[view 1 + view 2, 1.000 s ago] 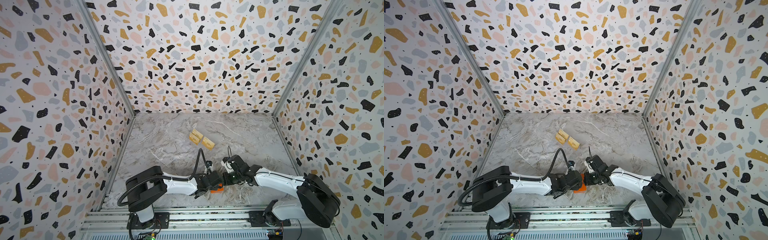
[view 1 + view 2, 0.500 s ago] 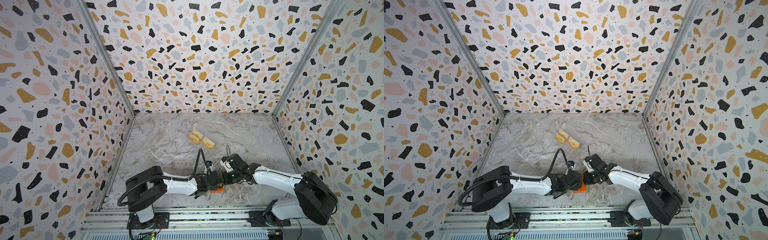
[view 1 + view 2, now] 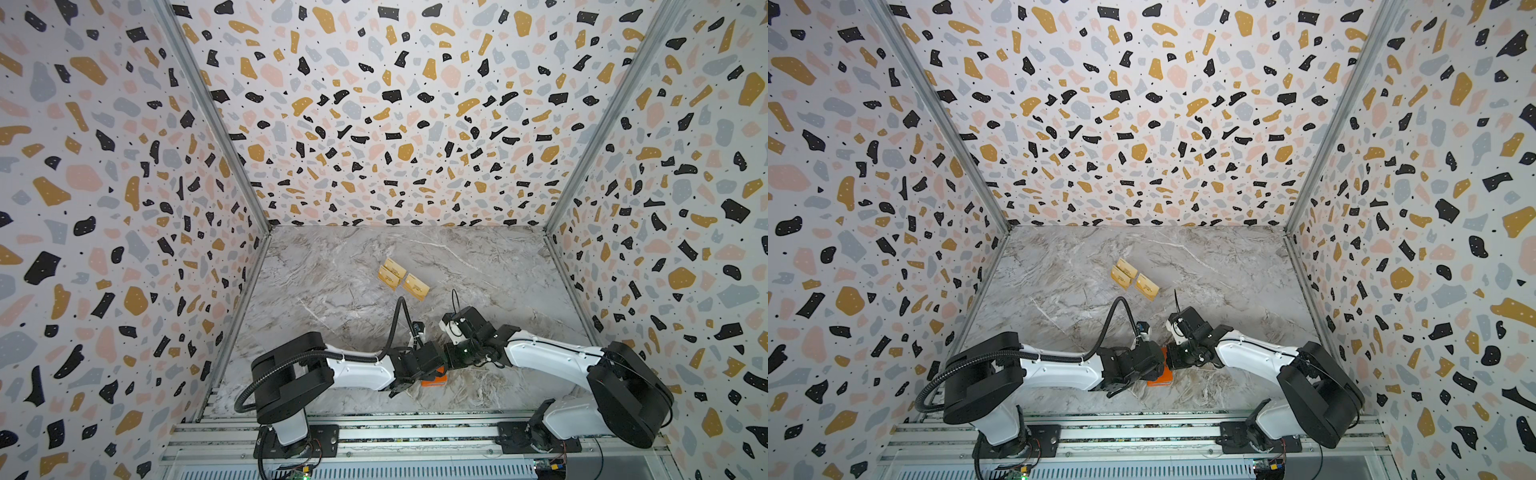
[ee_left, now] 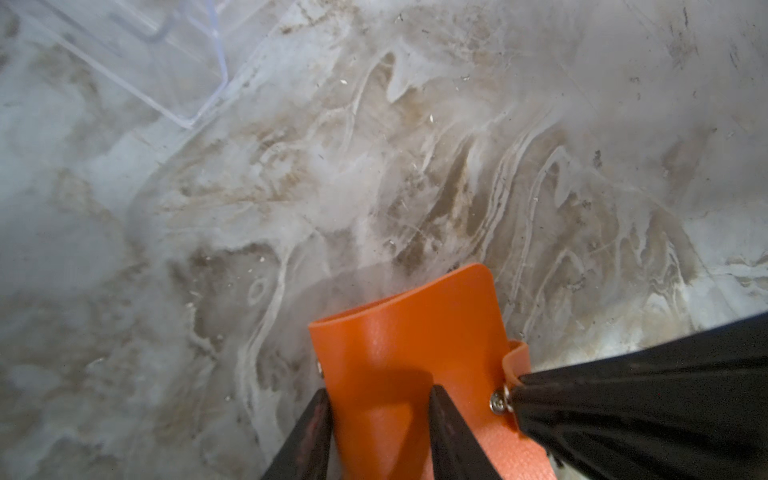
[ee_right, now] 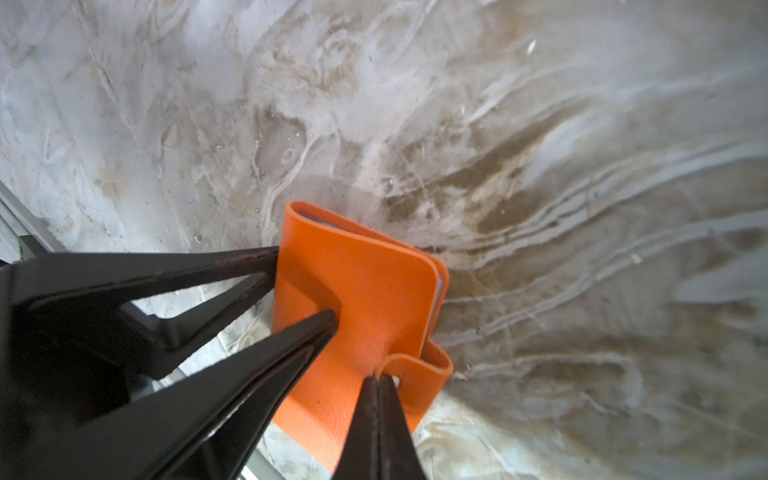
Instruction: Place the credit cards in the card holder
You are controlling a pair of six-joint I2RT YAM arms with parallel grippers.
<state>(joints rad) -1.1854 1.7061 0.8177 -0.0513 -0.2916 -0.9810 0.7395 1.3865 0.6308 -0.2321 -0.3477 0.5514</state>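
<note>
— Right arm (image 3: 540, 357) has crept slightly left; left arm (image 3: 357, 368) hasn't budged. Both stretch low and meet near-centre.
— Jaws?
— Left jaws part-open, gripping the orange card holder (image 5: 365, 282) on the table (image 3: 332, 270). Right jaws closed, pinching its snap tab.
— Cards?
— Three gold credit cards (image 3: 401, 276) lie farther back, well apart. A clear acrylic rack (image 4: 187, 83) shows in the left wrist view.

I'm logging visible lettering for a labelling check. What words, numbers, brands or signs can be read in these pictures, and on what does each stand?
Nothing can be read as text in any view.
gold credit cards: small dark print, too small to read in both top views.
card holder: plain orange, no lettering visible.
snap button: bare metal, no mark visible.
</note>
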